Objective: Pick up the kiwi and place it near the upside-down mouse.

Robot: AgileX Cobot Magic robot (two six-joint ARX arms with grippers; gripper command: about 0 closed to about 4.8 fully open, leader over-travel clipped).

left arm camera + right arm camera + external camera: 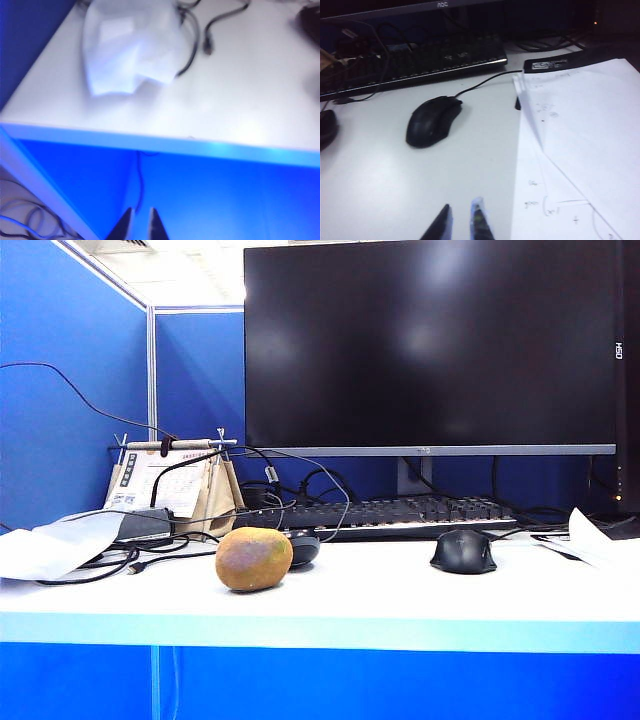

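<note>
Exterior: one kiwi [254, 559] near front of desk [400, 600], touching or just in front of upside-down mouse [303, 548]. Second, black mouse [463, 551] well apart to right. One keyboard [400, 513], one monitor [430, 345], side logo too small to read.

Left wrist: left gripper [140, 226] below desk edge, tips nearly together, empty. One crumpled paper [127, 47].

Right wrist: right gripper [462, 222] over desk, narrow gap, holding nothing. Handwritten sheets [580, 150], illegible.
</note>
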